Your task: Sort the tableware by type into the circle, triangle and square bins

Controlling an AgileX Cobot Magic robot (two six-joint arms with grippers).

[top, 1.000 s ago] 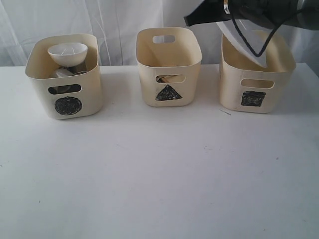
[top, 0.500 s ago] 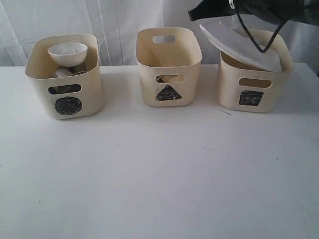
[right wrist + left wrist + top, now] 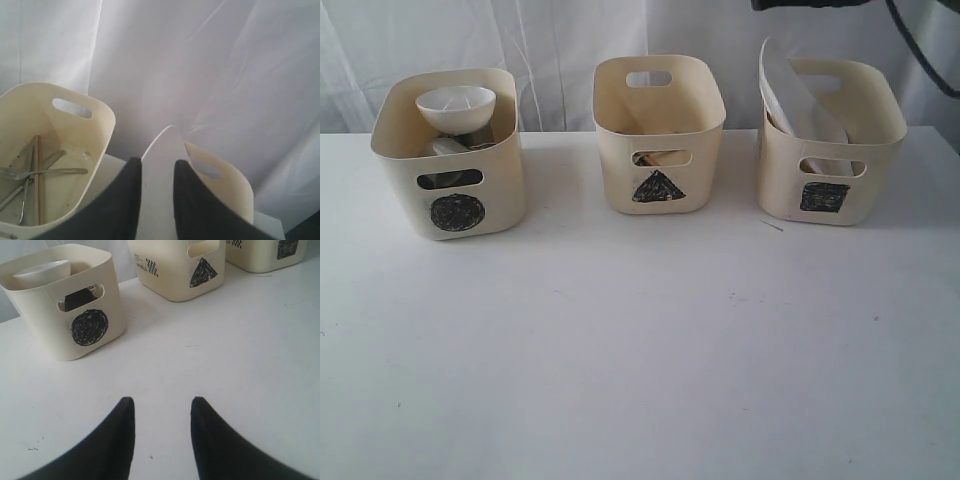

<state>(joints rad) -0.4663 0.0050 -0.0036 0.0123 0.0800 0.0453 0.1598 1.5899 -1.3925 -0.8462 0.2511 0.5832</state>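
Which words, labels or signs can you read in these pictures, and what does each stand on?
"WORLD", beside a chequered mark: side of the triangle bin; the finer print above it is too small to read.
Black circle sign: front of the circle bin.
Black triangle sign: front of the triangle bin.
Black square sign: front of the square bin.

Table [image 3: 620, 350], circle bin [image 3: 400, 195], triangle bin [image 3: 620, 170], square bin [image 3: 780, 190]
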